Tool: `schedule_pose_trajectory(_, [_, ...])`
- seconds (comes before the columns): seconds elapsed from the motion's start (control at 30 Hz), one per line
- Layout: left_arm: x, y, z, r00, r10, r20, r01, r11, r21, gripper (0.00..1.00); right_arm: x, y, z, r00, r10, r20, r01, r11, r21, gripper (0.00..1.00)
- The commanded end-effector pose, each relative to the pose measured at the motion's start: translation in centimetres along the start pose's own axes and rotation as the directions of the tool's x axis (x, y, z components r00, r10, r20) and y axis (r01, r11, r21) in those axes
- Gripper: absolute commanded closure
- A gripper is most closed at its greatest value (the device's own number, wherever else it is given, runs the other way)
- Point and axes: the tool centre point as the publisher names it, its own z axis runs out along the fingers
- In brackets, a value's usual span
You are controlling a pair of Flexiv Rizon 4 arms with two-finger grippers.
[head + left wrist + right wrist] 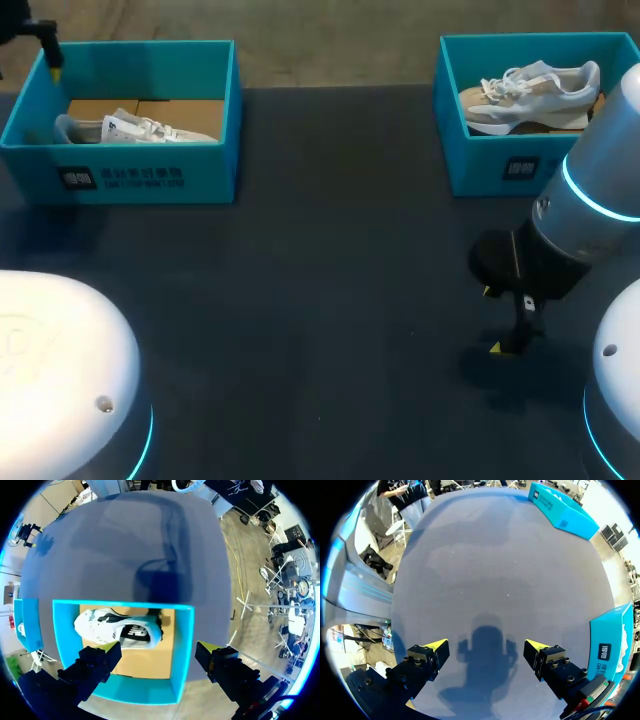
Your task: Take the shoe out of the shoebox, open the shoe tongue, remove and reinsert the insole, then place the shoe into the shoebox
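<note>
Hovering above the shoebox [183, 650], your left gripper [157, 649] was wide open and empty. The shoe [117, 628] lay inside that box, its long axis running along the finger-to-finger line. Your right gripper [486, 647], likewise open and empty, was well apart from the box.

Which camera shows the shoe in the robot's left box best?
The left wrist view: the shoe shows almost whole from above inside its shoebox. In the head view the box's front wall hides its lower part. The right wrist view shows mostly the box's outside.
</note>
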Motion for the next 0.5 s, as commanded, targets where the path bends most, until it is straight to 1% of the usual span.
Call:
schedule_pose_trajectory(0.03, [0.4,-1.0,-1.7,1.0,0.009,0.0,-0.009,1.0,-0.009,0.0,0.2,-0.1,0.0,1.0,0.0,0.003,0.0,1.0,-0.001,0.0])
schedule_pose_trajectory(0.23, [0.4,-1.9,-3.1,1.0,0.02,-0.01,-0.02,0.999,-0.026,0.0,0.2,-0.1,0.0,1.0,0.0,0.003,0.0,1.0,-0.001,0.0])
schedule_pose_trajectory(0.5, [0.7,-2.7,-4.1,1.0,0.018,-0.007,-0.018,0.999,-0.03,0.0,0.2,-0.1,0.0,1.0,0.0,0.003,0.0,1.0,-0.001,0.0])
